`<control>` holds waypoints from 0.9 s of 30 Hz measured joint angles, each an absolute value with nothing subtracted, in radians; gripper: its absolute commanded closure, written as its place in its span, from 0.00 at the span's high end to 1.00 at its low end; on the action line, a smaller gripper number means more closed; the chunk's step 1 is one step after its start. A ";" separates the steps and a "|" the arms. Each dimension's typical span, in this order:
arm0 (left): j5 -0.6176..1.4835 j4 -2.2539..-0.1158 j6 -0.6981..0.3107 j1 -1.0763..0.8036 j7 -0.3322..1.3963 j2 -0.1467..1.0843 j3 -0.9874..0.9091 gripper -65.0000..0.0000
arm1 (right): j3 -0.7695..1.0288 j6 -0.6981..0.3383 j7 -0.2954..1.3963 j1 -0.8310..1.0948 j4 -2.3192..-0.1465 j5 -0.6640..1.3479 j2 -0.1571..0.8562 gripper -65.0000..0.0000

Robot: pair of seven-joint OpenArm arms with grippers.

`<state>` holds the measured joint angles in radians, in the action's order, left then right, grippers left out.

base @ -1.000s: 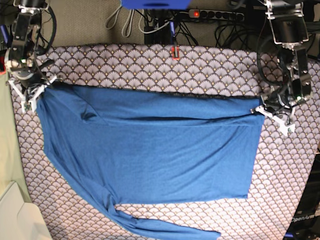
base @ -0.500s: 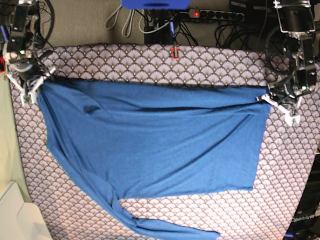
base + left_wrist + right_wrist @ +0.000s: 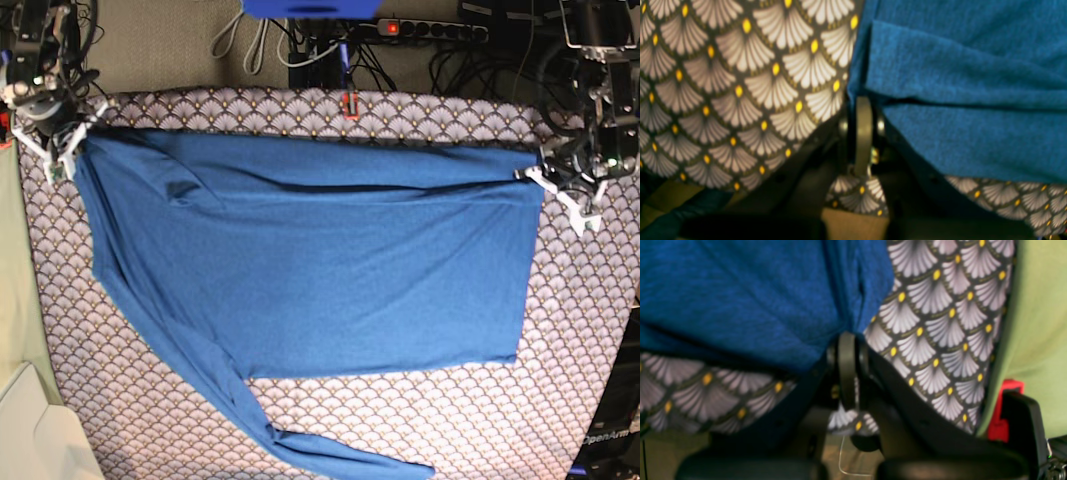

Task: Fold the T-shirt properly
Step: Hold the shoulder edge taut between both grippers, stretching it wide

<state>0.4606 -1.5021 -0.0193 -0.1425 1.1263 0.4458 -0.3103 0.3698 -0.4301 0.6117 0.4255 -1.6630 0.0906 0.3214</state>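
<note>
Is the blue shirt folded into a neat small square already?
No, the shirt lies spread wide over the patterned cloth, with one long sleeve trailing off toward the near edge.

Left gripper low in centre of view, fingers pressed together, pinching edge of shirt. Blue knit fills upper right, doubled over: one layer lies atop another, dark crease running sideways between them. Shirt edge runs up from fingers. Scallop-patterned cloth covers worktop to left, grey-white fans with yellow dots; more shows under shirt at lower right. Foreground blurred, dark.
</note>
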 measured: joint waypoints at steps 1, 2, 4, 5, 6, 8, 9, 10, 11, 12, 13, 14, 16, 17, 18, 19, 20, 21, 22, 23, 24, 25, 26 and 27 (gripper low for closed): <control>0.460 -1.509 -0.018 -0.148 1.126 0.445 -0.310 0.01 | 0.370 -0.430 0.608 0.435 -1.674 0.089 0.322 0.00; 0.460 -1.523 -0.020 -0.159 1.127 0.446 -0.310 0.01 | 0.370 -0.430 0.608 0.447 -1.687 0.090 0.322 0.00; 0.456 -1.555 -0.018 -0.179 1.132 0.446 -0.310 0.01 | 0.370 -0.430 0.609 0.466 -1.706 0.088 0.321 0.00; 0.456 -1.570 -0.016 -0.186 1.135 0.446 -0.310 0.01 | 0.370 -0.430 0.608 0.472 -1.714 0.090 0.321 0.00; 0.456 -1.586 -0.016 -0.192 1.135 0.447 -0.310 0.01 | 0.370 -0.430 0.608 0.477 -1.720 0.088 0.321 0.00; 0.464 -1.608 -0.019 -0.205 1.133 0.465 -0.310 0.01 | 0.370 -0.430 0.609 0.478 -1.723 0.087 0.321 0.00; 0.464 -1.613 -0.020 -0.209 1.134 0.474 -0.310 0.01 | 0.372 -0.430 0.608 0.478 -1.723 0.087 0.321 0.00; 0.461 -1.614 -0.019 -0.214 1.131 0.480 -0.311 0.01 | 0.379 -0.430 0.607 0.478 -1.724 0.090 0.321 0.00; 0.460 -1.615 -0.019 -0.219 1.130 0.482 -0.311 0.01 | 0.394 -0.430 0.603 0.484 -1.724 0.092 0.319 0.00; 0.461 -1.616 -0.020 -0.224 1.131 0.481 -0.310 0.01 | 0.409 -0.430 0.602 0.491 -1.725 0.095 0.319 0.00; 0.461 -1.616 -0.020 -0.231 1.130 0.481 -0.310 0.01 | 0.419 -0.430 0.602 0.496 -1.726 0.095 0.319 0.00; 0.466 -1.616 -0.020 -0.239 1.131 0.485 -0.310 0.01 | 0.425 -0.435 0.607 0.500 -1.726 0.094 0.321 0.00; 0.468 -1.616 -0.022 -0.256 1.137 0.500 -0.310 0.01 | 0.425 -0.454 0.616 0.503 -1.725 0.091 0.325 0.00; 0.465 -1.616 -0.019 -0.258 1.142 0.503 -0.311 0.01 | 0.425 -0.456 0.614 0.501 -1.725 0.091 0.325 0.00; 0.461 -1.616 -0.019 -0.259 1.141 0.504 -0.310 0.01 | 0.425 -0.456 0.609 0.499 -1.726 0.091 0.325 0.00; 0.464 -1.616 -0.020 -0.259 1.140 0.504 -0.310 0.01 | 0.425 -0.456 0.604 0.500 -1.726 0.091 0.324 0.00; 0.464 -1.616 -0.019 -0.257 1.141 0.504 -0.310 0.01 | 0.425 -0.456 0.606 0.500 -1.726 0.091 0.323 0.00; 0.464 -1.616 -0.020 -0.258 1.140 0.505 -0.310 0.01 | 0.425 -0.456 0.607 0.503 -1.726 0.090 0.321 0.00; 0.464 -1.616 -0.020 -0.264 1.134 0.507 -0.310 0.01 | 0.424 -0.457 0.605 0.509 -1.726 0.091 0.321 0.00; 0.465 -1.615 -0.020 -0.271 1.126 0.507 -0.310 0.01 | 0.424 -0.457 0.606 0.515 -1.726 0.091 0.321 0.00; 0.465 -1.613 -0.020 -0.274 1.129 0.506 -0.310 0.01 | 0.424 -0.457 0.609 0.517 -1.724 0.091 0.321 0.00; 0.465 -1.610 -0.020 -0.274 1.134 0.506 -0.310 0.01 | 0.423 -0.457 0.609 0.517 -1.724 0.091 0.321 0.00; 0.464 -1.610 -0.020 -0.274 1.134 0.504 -0.310 0.01 | 0.422 -0.457 0.609 0.517 -1.724 0.091 0.321 0.00; 0.464 -1.610 -0.020 -0.273 1.133 0.504 -0.310 0.01 | 0.421 -0.457 0.608 0.516 -1.724 0.091 0.321 0.00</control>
